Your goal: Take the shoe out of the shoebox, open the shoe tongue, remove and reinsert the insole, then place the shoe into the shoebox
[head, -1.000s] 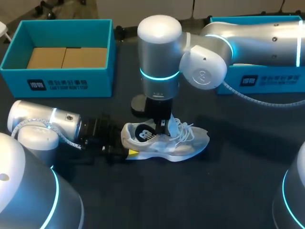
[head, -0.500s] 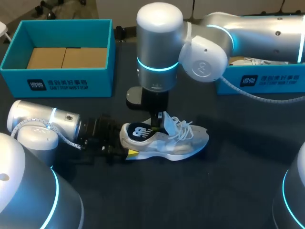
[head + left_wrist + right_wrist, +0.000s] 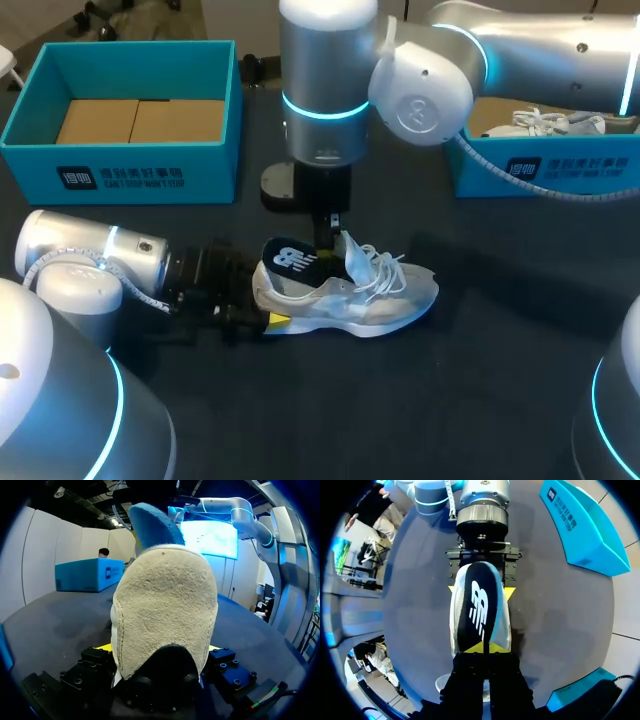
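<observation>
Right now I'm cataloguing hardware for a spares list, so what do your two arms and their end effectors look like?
The left arm and the right arm are both smooth silver cylinders with rounded joint caps and glowing cyan rings. A pale marked cable runs along the left one. The left end effector and the right end effector are black, bolted blocks with bright yellow fingertips.

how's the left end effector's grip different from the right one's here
The left end effector lies low along the table; the right end effector hangs straight down from above. The left clamps the shoe at its heel, from both sides; the right pinches the dark insole, which tilts up out of the shoe. Both are shut and have yellow tips.
</observation>
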Controlling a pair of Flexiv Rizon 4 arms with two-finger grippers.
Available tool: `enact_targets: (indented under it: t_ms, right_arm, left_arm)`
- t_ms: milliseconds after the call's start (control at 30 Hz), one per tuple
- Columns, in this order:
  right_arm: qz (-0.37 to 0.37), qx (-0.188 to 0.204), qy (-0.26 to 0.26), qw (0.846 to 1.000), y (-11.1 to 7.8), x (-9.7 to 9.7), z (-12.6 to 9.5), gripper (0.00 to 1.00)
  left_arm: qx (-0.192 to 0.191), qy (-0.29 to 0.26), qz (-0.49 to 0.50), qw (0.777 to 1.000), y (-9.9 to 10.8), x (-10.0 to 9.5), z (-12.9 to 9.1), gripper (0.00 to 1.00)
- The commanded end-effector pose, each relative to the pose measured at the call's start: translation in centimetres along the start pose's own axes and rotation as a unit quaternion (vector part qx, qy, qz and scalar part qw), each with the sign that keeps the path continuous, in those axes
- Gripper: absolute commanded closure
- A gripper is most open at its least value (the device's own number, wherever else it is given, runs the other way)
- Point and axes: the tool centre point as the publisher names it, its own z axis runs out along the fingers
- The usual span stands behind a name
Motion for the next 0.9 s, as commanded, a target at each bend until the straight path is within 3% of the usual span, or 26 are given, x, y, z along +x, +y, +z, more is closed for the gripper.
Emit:
enact_targets:
  t_ms: [33, 333, 900]
  right_arm:
    - [0.000, -0.004, -0.001, 1.000, -0.4, -0.1, -0.2, 1.00]
    - [-0.016, -0.051, 0.017, 0.998, 0.0, -0.1, -0.9, 1.00]
    - [-0.038, -0.103, 0.070, 0.991, 3.3, -0.3, -1.2, 1.00]
  left_arm:
    - [-0.001, -0.001, 0.000, 1.000, 0.1, 0.0, 0.1, 1.00]
    - [-0.001, -0.001, 0.000, 1.000, 0.1, 0.0, 0.1, 1.00]
    - [-0.001, -0.001, 0.000, 1.000, 0.1, 0.0, 0.1, 1.00]
